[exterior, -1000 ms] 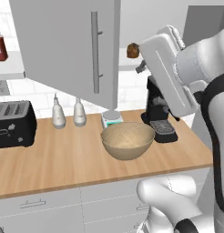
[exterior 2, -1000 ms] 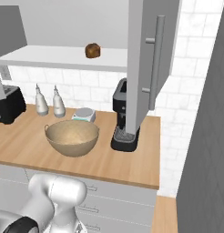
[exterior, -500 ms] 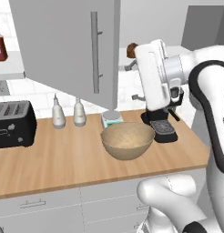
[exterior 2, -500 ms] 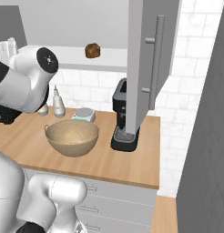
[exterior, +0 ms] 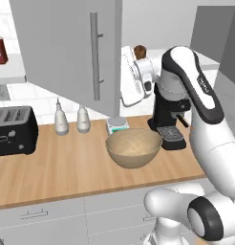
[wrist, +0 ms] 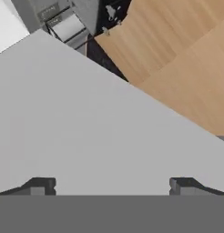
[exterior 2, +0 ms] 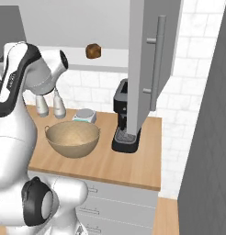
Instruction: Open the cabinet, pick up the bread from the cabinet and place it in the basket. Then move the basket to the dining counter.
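Both doors of the cabinet stand swung open, each with a long bar handle. On the white shelf inside lies the small brown bread. My gripper hangs just below and left of the bread, beside the left door's edge. In the hand view my gripper is open, its fingertips wide apart with nothing between them, facing a flat grey cabinet surface. The tan basket sits on the wood worktop under my hand. The dining counter is out of view.
A black coffee machine stands right of the basket, close to my arm. A small scale, two shakers and a black toaster line the tiled wall. A red jar sits on the left shelf.
My arm has swung in from the right, so the hand now sits under the bread at the door's edge. The fingers stayed open. Bread and basket have not moved.
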You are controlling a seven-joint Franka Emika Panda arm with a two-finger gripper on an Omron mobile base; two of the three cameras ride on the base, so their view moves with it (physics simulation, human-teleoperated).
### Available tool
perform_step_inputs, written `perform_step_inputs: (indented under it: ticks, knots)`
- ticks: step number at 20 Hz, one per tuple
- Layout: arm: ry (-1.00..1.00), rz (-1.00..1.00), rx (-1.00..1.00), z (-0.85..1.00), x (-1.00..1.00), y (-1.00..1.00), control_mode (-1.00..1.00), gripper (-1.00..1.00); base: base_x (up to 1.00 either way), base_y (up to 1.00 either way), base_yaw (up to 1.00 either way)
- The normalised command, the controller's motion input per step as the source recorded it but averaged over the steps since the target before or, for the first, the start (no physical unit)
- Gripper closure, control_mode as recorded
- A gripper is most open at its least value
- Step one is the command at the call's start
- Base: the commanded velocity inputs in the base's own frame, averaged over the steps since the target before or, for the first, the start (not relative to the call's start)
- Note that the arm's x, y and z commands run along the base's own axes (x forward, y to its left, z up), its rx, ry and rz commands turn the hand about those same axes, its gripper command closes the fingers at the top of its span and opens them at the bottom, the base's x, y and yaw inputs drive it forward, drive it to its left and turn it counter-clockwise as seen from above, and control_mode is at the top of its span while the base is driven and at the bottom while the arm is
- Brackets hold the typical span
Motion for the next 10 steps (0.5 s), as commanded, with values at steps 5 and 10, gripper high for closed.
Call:
perform_step_inputs:
  ticks: [5,10]
  knots:
    - [0.18,0.31,0.00,-0.05,0.00,1.00,-1.00,-1.00,0.00,0.00,0.00]
    - [0.11,0.20,0.00,-0.34,-0.09,1.00,-1.00,-1.00,0.00,0.00,0.00]
